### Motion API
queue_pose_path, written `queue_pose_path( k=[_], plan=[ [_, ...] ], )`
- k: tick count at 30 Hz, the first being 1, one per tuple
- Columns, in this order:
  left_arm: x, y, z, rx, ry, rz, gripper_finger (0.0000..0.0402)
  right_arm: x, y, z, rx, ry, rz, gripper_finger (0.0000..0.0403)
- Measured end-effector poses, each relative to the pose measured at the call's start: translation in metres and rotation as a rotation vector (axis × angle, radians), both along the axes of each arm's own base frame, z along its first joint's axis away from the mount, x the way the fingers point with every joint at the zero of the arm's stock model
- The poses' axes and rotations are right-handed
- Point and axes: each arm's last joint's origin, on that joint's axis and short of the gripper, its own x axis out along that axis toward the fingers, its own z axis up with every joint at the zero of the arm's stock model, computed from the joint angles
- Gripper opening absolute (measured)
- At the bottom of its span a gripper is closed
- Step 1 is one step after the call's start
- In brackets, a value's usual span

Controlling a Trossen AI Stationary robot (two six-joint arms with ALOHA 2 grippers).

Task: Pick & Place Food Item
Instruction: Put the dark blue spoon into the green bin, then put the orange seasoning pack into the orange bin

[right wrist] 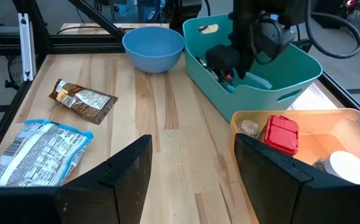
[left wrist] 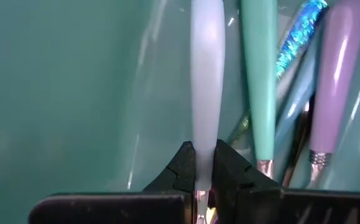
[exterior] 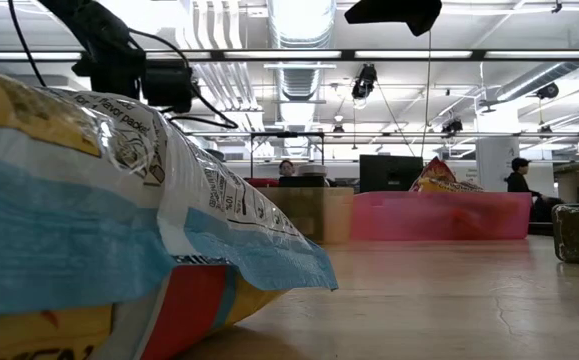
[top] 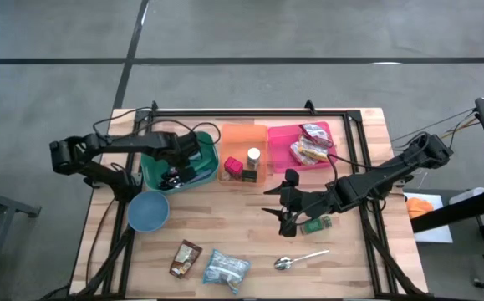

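Observation:
My left gripper (top: 175, 174) reaches down into the teal bin (top: 151, 171) at the table's far left and is shut on a pale white utensil (left wrist: 206, 74). Beside that utensil in the bin lie a teal-handled one (left wrist: 257, 81) and a lilac-handled one (left wrist: 332, 87). Two food packs lie flat on the table near its front edge: a brown packet (top: 185, 257) and a blue-and-white bag (top: 225, 269). My right gripper (top: 287, 207) hangs open above mid-table, nothing between its fingers (right wrist: 192, 180). My left gripper pinches the pale utensil's handle (left wrist: 206, 134) between its two fingertips. The fingers come from above, pointing down into the bin. The rest of the handle runs on past the fingertips beside the other utensils; whether it is lifted off the bin's floor I cannot tell.
A blue bowl (top: 148, 211) stands in front of the teal bin. An orange bin (top: 246, 155) with jars and a pink bin (top: 308, 144) with snack bags stand at the back. A green jar (top: 317, 224) and a spoon (top: 296, 261) lie near my right arm.

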Motion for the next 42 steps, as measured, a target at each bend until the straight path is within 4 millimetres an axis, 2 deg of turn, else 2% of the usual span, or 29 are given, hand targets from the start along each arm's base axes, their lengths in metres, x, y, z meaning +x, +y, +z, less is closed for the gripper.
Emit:
queue_pose_path(
  k=[11,17,19,26,30,33,37,42],
  plan=[
    [0.004,-0.017,-0.005,-0.018,0.005,-0.039,0.0019,0.000,0.000,0.000,0.003,-0.001,-0.002,0.0225],
    [0.005,-0.019,-0.005,-0.018,-0.006,-0.028,0.0021,0.000,0.000,0.000,0.003,-0.001,-0.002,0.0225],
    [0.005,-0.019,-0.005,-0.020,-0.009,-0.014,0.0044,0.000,0.000,0.000,0.003,-0.001,-0.002,0.0225],
    [0.006,-0.022,-0.005,-0.027,-0.007,-0.026,0.0160,0.000,0.000,0.000,0.002,0.000,-0.002,0.0225],
    [0.006,-0.022,-0.002,-0.051,-0.003,-0.022,0.0201,0.000,0.000,0.000,0.002,0.000,-0.002,0.0225],
    [0.010,-0.022,0.013,-0.070,0.012,0.024,0.0216,0.000,0.000,0.000,0.002,0.000,-0.002,0.0225],
    [0.016,-0.025,0.044,-0.105,0.039,0.083,0.0220,0.000,0.000,0.000,0.002,0.000,-0.001,0.0225],
    [0.030,-0.047,0.088,-0.107,0.003,0.093,0.0220,0.000,0.000,0.000,0.002,0.001,-0.001,0.0225]
  ],
)
